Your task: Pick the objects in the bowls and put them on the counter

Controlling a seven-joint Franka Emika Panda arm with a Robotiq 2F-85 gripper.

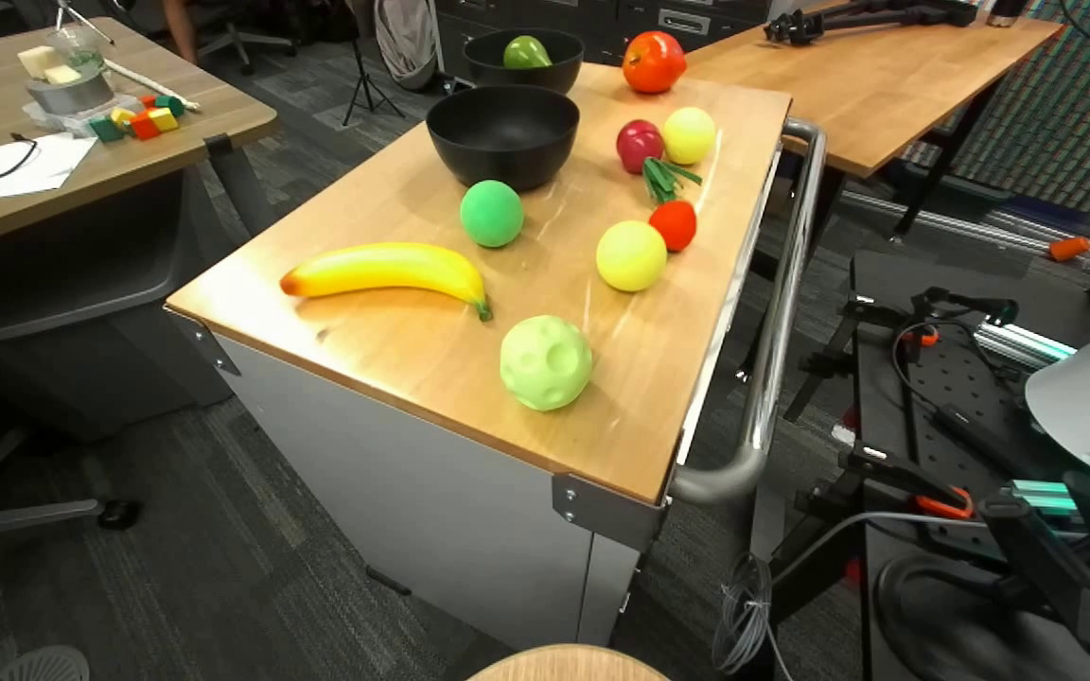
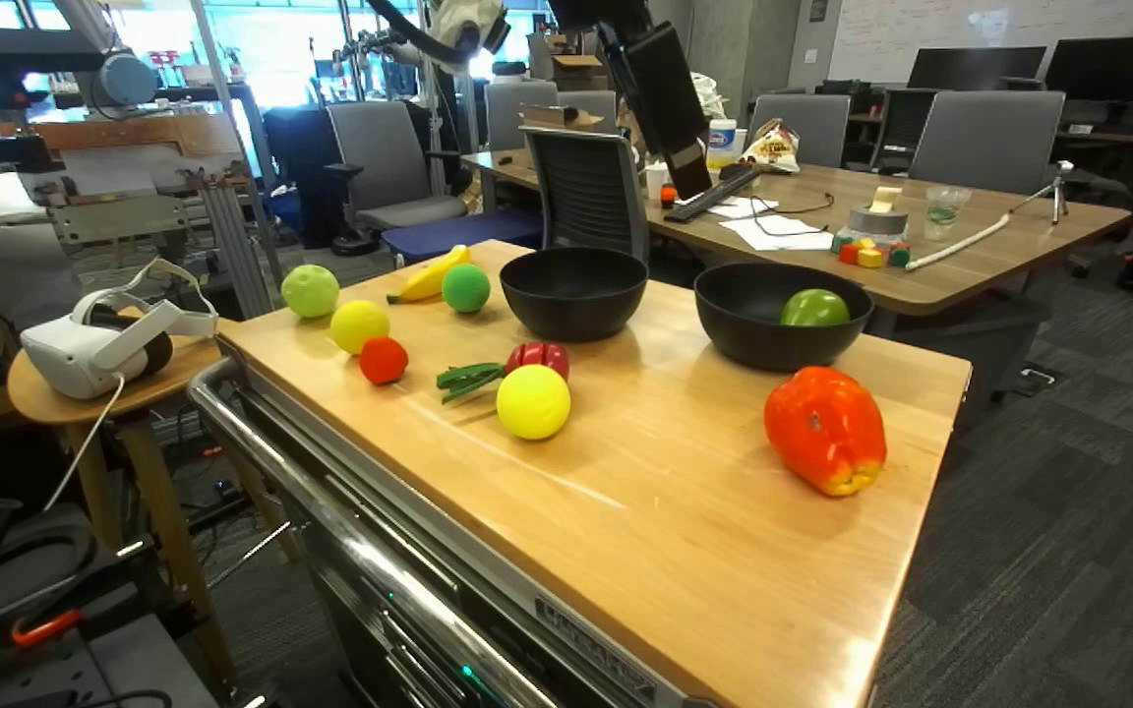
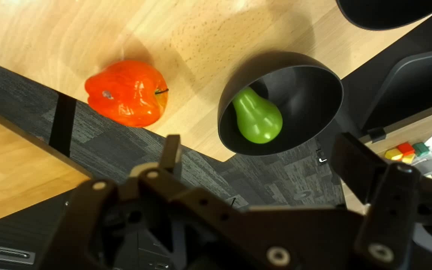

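- The glossy green, pear-shaped, plastic-looking fruit (image 3: 260,122) lies in a round, smooth black bowl (image 3: 309,105), the one object showing inside the bowls; a second round black bowl (image 1: 507,156) stands near.
- The gripper (image 3: 260,152) stands with its jaws spread wide, holding nothing, apart from the fruit.
- The fruit is probably light and stiff, so it should take a firm squeeze without bruising.
- Its shiny skin may be slippery. A pinch on the tapering neck could slide off the thin end; the round belly seems the better hold, taken across its widest part.
- The neck points at the bowl's wall; whether the two touch cannot be told. Closing across the fruit's long axis should keep the jaws out of that tight spot.
- The bowl could drag or tip if its rim is caught, so a straight lift suits.
- Being round, the fruit may roll once set on the light wooden counter (image 2: 675,531); a low release would help.
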